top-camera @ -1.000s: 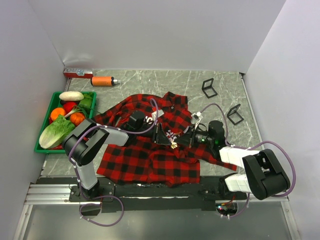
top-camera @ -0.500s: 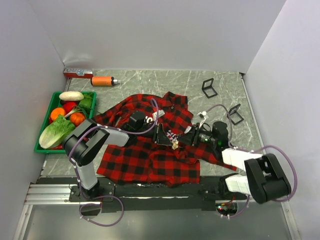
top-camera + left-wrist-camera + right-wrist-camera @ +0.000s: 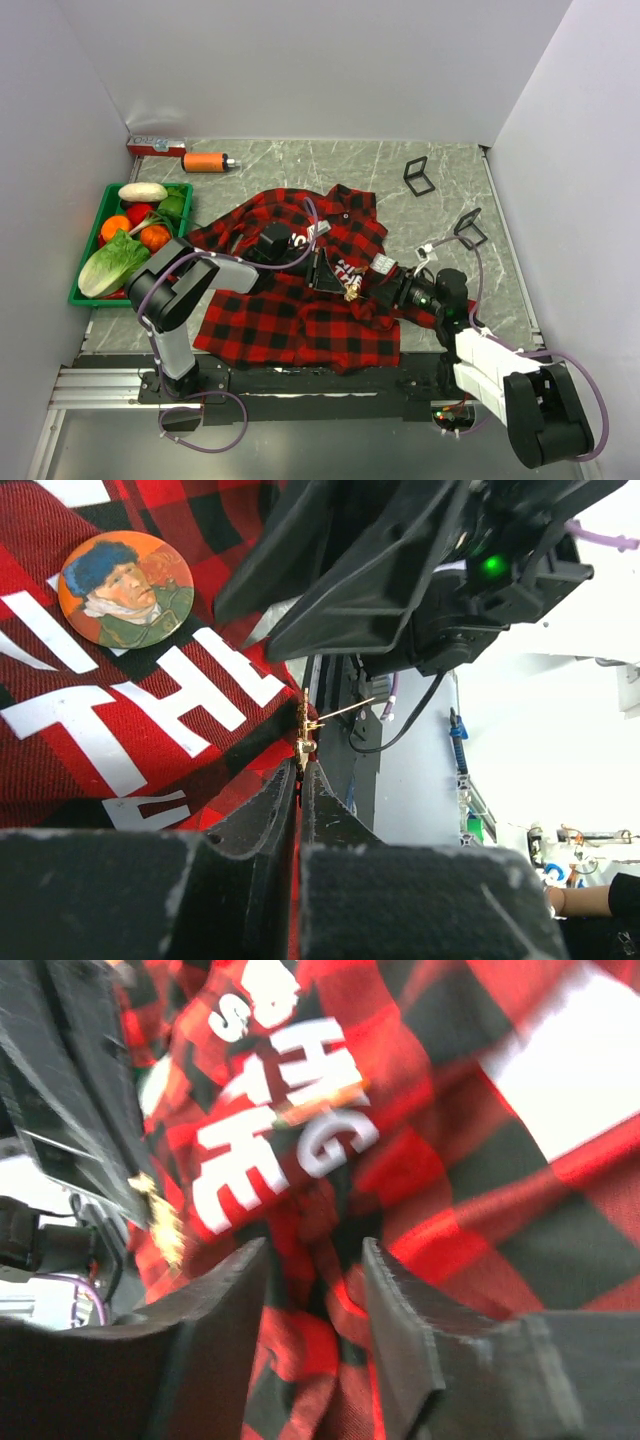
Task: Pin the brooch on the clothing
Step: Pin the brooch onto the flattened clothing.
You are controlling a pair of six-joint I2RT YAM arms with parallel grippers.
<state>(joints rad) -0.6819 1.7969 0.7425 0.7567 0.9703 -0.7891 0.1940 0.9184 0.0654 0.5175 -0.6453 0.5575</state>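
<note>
The clothing [image 3: 300, 325], a red-and-black plaid shirt with white lettering, lies spread on the table. My left gripper [image 3: 340, 280] reaches over its chest and is shut on the small gold brooch [image 3: 350, 291]. In the left wrist view the brooch [image 3: 303, 730] sits at the tips of the left gripper [image 3: 300, 772], its thin needle pointing right, with red cloth [image 3: 60, 540] in the slit. My right gripper [image 3: 392, 288] stands open just right of the brooch. Its view shows the right gripper [image 3: 315, 1252] over rumpled plaid [image 3: 600, 1220], nothing between the fingers, and the blurred gold brooch [image 3: 160, 1218].
A round portrait badge [image 3: 127, 588] sits on the shirt's chest. A green crate [image 3: 90, 297] of vegetables stands at the left. An orange bottle [image 3: 205, 162] and a red box [image 3: 155, 146] lie at the back left. Two black stands [image 3: 418, 176] [image 3: 468, 228] are at the right.
My right gripper has opened and drawn back to the right, away from the brooch, its arm swinging toward the near edge. The left gripper stays shut on the brooch in place.
</note>
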